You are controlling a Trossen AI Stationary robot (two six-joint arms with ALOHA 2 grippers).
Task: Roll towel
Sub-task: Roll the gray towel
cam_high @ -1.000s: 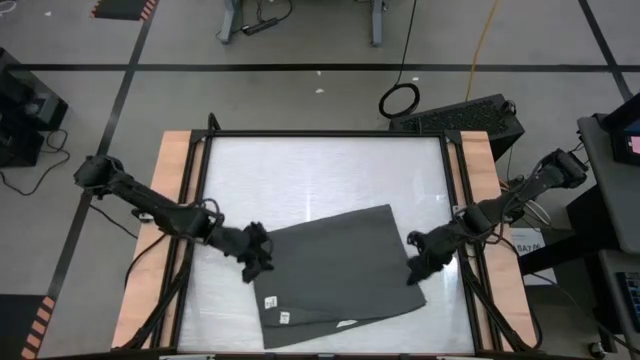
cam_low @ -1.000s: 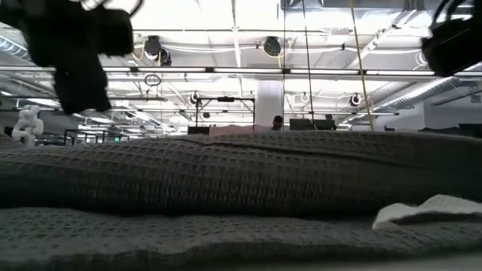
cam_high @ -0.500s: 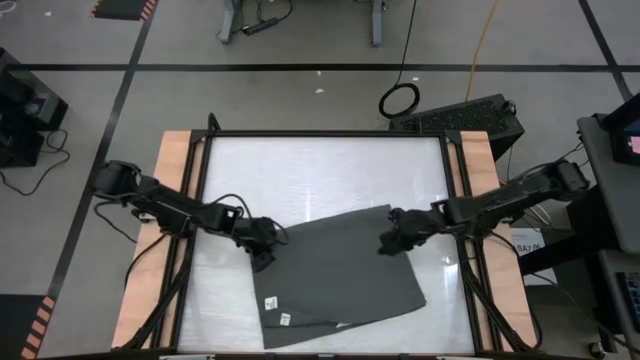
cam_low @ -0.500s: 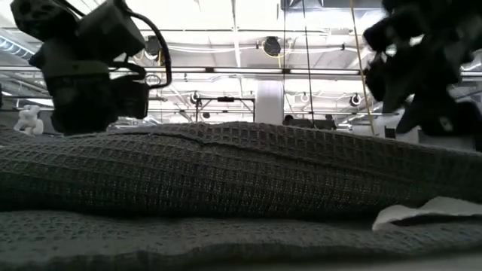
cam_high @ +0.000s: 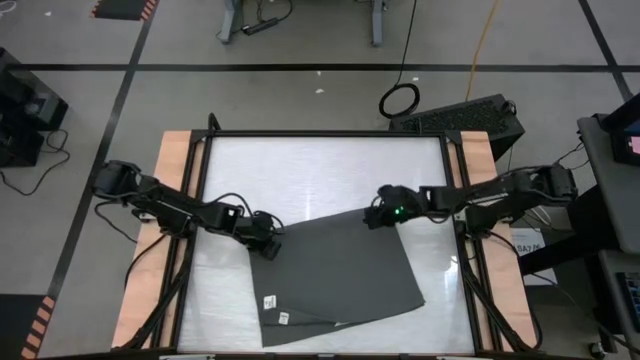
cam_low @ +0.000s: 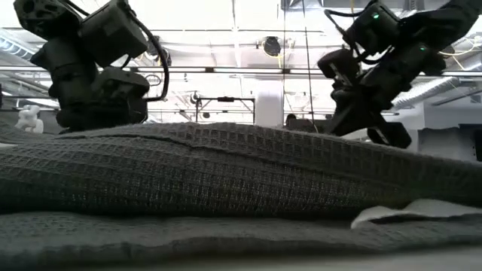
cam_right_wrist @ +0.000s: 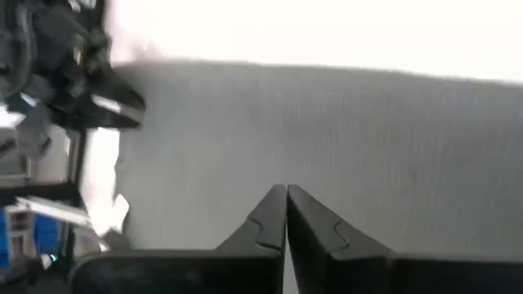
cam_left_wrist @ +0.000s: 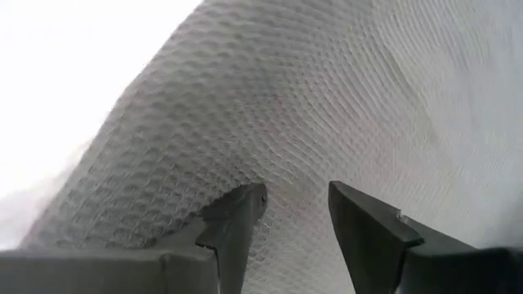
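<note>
The near edge of the dark grey waffle-weave towel (cam_high: 335, 270) shows just above the bottom of the low view, where only a corner of a small white tag (cam_low: 410, 211) can be made out. From above, the folded towel is seen tilted in the lower centre of the pale glossy table top (cam_high: 320, 170) (framed in light wood). The left gripper (cam_high: 268, 243) is set at the towel's 10 o'clock corner, its fingers (cam_left_wrist: 233, 220) parted with cloth between them. The right gripper (cam_high: 375, 216) hangs at the 1 o'clock corner, fingers (cam_right_wrist: 270, 216) pressed together on nothing. A grey floor crossed by black tape lines (cam_high: 300, 68) lies around the table
</note>
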